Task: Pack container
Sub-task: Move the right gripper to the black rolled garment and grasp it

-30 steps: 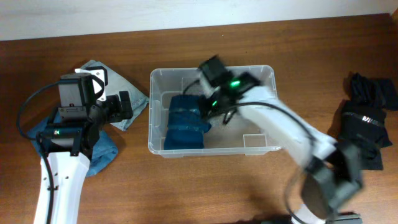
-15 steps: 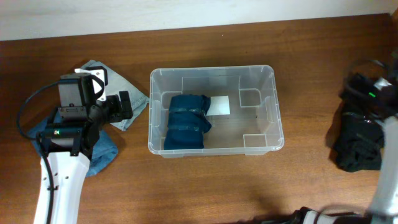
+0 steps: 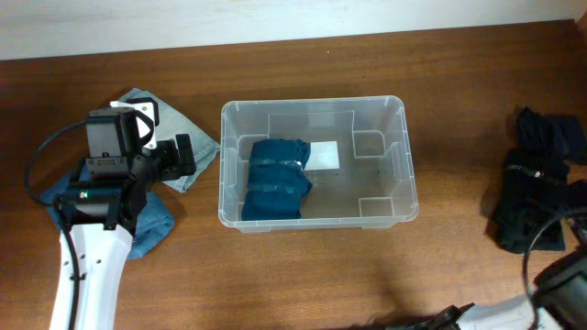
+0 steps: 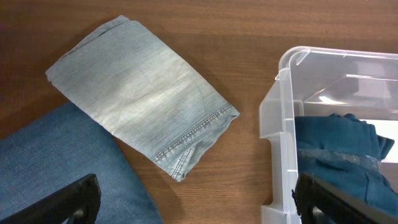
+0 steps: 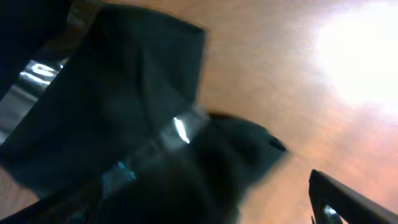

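Note:
The clear plastic container (image 3: 404, 165) stands mid-table with a white label (image 3: 323, 156) on its base. A folded dark blue garment (image 3: 273, 179) lies in its left half. My left gripper (image 3: 186, 156) is open and empty just left of the container; in the left wrist view the left gripper (image 4: 208, 208) hovers over bare wood between the container's wall (image 4: 281, 124) and the denim. My right gripper (image 5: 205, 205) is open, close above a black garment (image 5: 124, 112). That view is blurred, and the left finger (image 5: 348, 199) barely shows against the black.
A folded light denim garment (image 4: 140, 93) and a darker blue denim piece (image 4: 56, 168) lie left of the container. A pile of black garments (image 3: 541, 183) lies at the far right. The right arm (image 3: 559, 284) enters at the lower right corner.
My right arm has swung out of the container to the far right, over the black garments, leaving the dark blue garment inside. The left arm has not moved.

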{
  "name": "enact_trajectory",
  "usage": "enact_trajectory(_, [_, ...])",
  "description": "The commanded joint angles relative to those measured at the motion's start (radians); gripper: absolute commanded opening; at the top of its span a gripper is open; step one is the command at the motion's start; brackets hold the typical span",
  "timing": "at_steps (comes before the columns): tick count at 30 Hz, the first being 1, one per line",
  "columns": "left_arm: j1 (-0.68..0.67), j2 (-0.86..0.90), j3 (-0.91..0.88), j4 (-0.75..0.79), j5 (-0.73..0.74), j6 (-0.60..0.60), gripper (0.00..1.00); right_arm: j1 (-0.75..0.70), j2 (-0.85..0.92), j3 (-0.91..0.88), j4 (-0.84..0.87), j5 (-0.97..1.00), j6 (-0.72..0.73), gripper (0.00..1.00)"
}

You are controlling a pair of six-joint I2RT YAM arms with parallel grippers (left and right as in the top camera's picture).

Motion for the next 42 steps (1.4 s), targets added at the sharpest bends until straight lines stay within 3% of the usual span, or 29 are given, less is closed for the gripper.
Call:
enact_trajectory(1, [-0.001, 0.002, 0.023, 0.001, -0.010, 0.016, 0.99, 0.028, 0.082, -0.009, 0.031, -0.106, -0.082, 0.98])
enact_trajectory(8, [-0.001, 0.002, 0.023, -0.001, -0.010, 0.016, 0.99, 0.111, 0.200, -0.010, 0.067, -0.222, -0.181, 0.98])
enact_trajectory(16, [-0.001, 0.002, 0.023, -0.001, -0.010, 0.016, 0.99, 0.240, 0.205, -0.010, 0.055, -0.401, -0.272, 0.98])
enact_trajectory(20, [-0.001, 0.002, 0.023, -0.001, -0.010, 0.016, 0.99, 0.282, 0.190, -0.010, 0.040, -0.383, -0.272, 0.99])
enact_trajectory(27, [-0.001, 0.002, 0.023, -0.001, -0.010, 0.016, 0.99, 0.231, 0.095, 0.005, 0.060, -0.231, -0.177, 0.98])
enact_trajectory(42, [-0.001, 0.002, 0.023, -0.001, -0.010, 0.016, 0.99, 0.227, 0.064, 0.026, 0.117, -0.231, -0.200, 0.98])
